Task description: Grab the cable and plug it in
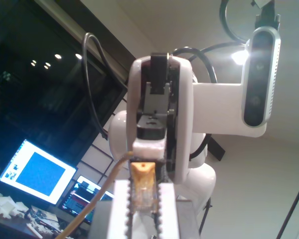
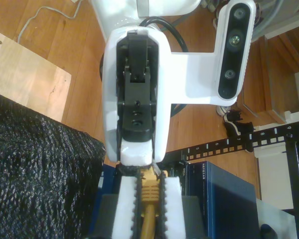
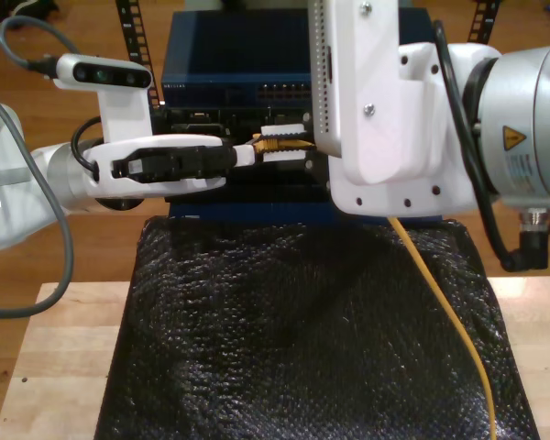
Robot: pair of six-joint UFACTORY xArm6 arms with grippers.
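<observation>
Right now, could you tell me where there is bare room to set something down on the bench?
The black textured mat is bare apart from the orange-yellow cable crossing toward the exterior view's right. Bare wooden bench strips border the mat on both sides. It is crowded behind the mat, where both tools meet before the blue network switch.

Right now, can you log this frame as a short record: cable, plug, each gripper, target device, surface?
cable: orange-yellow cable, hangs down across the mat in the exterior view
plug: clear plug, held between toothed pads, not in any port
my first gripper: shut on the plug end
my second gripper: shut on the cable's yellow boot
target device: blue network box, behind the mat
surface: black mat on a wooden table
</observation>
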